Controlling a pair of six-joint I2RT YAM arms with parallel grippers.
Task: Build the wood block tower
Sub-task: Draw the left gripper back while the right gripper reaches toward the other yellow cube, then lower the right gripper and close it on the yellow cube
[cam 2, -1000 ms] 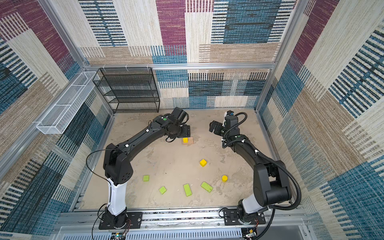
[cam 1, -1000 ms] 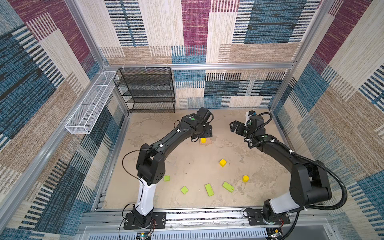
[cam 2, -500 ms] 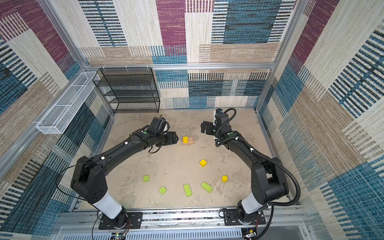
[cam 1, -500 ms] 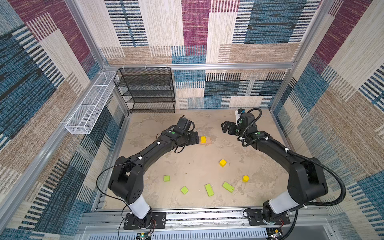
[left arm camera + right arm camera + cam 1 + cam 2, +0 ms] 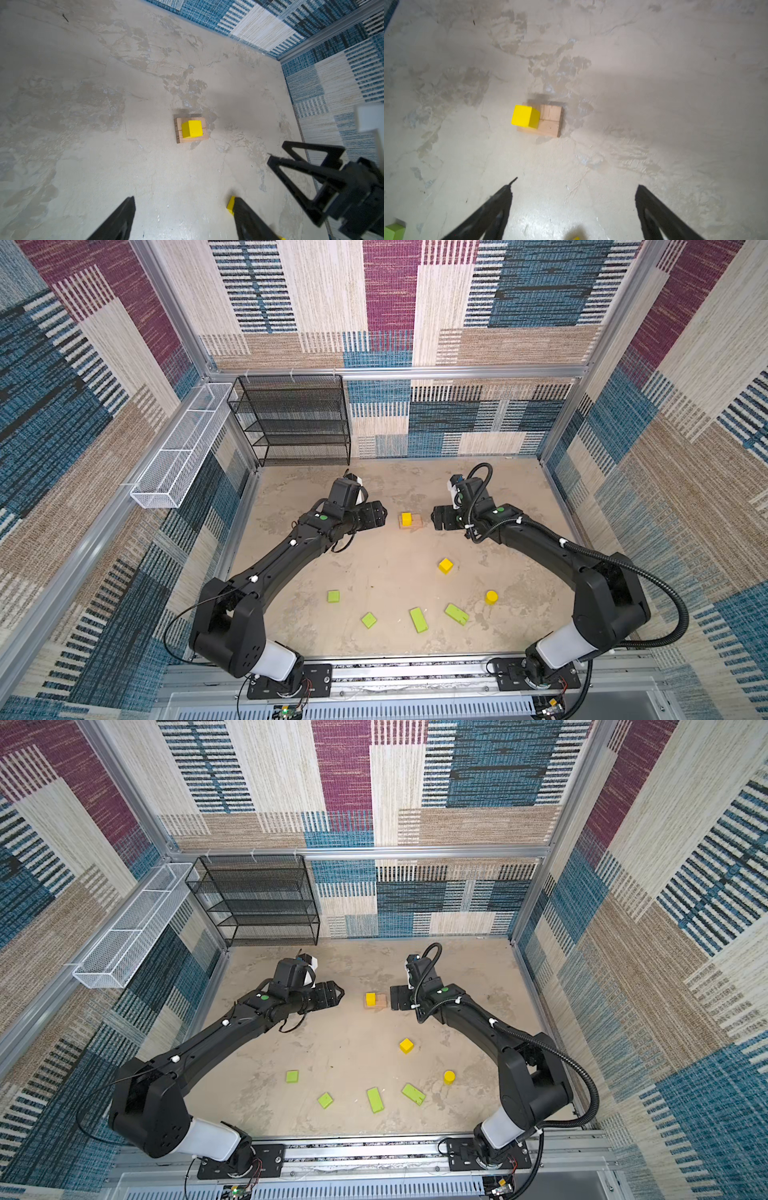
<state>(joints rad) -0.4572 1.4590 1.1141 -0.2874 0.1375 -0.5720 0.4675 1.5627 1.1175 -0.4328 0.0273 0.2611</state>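
Two tan bars (image 5: 415, 523) lie side by side on the floor at the back middle, with a yellow cube (image 5: 406, 519) standing on their left part. My left gripper (image 5: 381, 516) hovers open just left of this stack, nothing between its fingers. My right gripper (image 5: 435, 518) hangs open just right of it, also empty. In the left wrist view the cube (image 5: 192, 128) sits on the bars (image 5: 193, 139) beyond the open gripper (image 5: 184, 199). Nearer the front lie a second yellow cube (image 5: 445, 566), a yellow cylinder (image 5: 491, 597) and several lime-green flat pieces (image 5: 418, 619).
A black wire shelf (image 5: 297, 418) stands at the back left against the wall. A white wire basket (image 5: 178, 448) hangs on the left wall. Patterned walls close in the floor on three sides, and a metal rail (image 5: 415, 672) runs along the front.
My left gripper has drawn back to the left off the yellow cube, which stays on the bars. My right gripper has come down and leftward, close to the stack.
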